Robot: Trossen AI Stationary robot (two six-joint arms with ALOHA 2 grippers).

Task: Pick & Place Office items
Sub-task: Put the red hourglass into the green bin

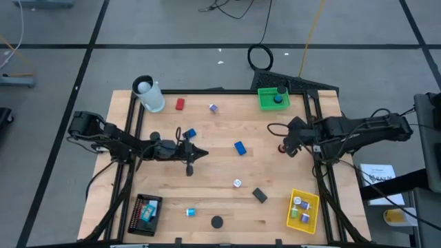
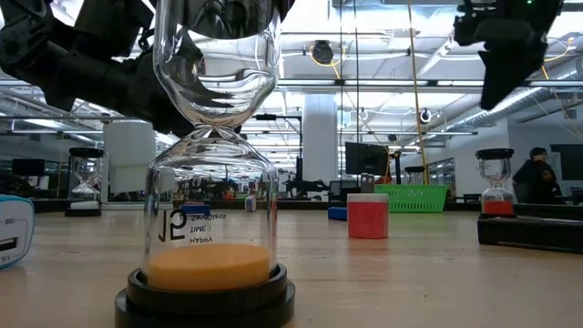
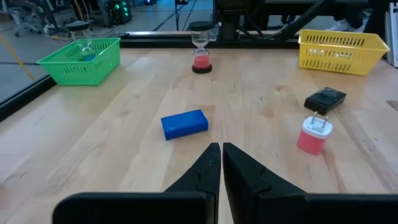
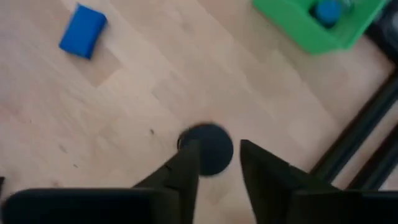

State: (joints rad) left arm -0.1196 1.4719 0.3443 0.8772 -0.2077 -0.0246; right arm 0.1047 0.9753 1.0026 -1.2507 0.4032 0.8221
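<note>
The right gripper point(image 4: 217, 165) hangs over the hourglass point(image 4: 205, 148) near the green tray point(image 4: 314, 28), fingers apart, gripping nothing — its round glass looks slick and top-heavy, so an off-centre pinch could topple it. The left gripper point(image 3: 221, 163), fingers together, waits farther from that tray than the matte blue block point(image 3: 184, 124).

Office items scattered on the worktop, seen from above. A red block point(image 1: 180, 104) lies at 11 o'clock; a tiny purple plug charger sits near 12. Two blue blocks lie flat: one point(image 1: 240, 147) at centre, one point(image 1: 190, 133) just toward 9. A small white piece point(image 1: 237, 183) and a tilted black block point(image 1: 259, 195) lie toward 5 o'clock. A teal piece point(image 1: 191, 212) and a dark-capped hourglass rest near 6.
</note>
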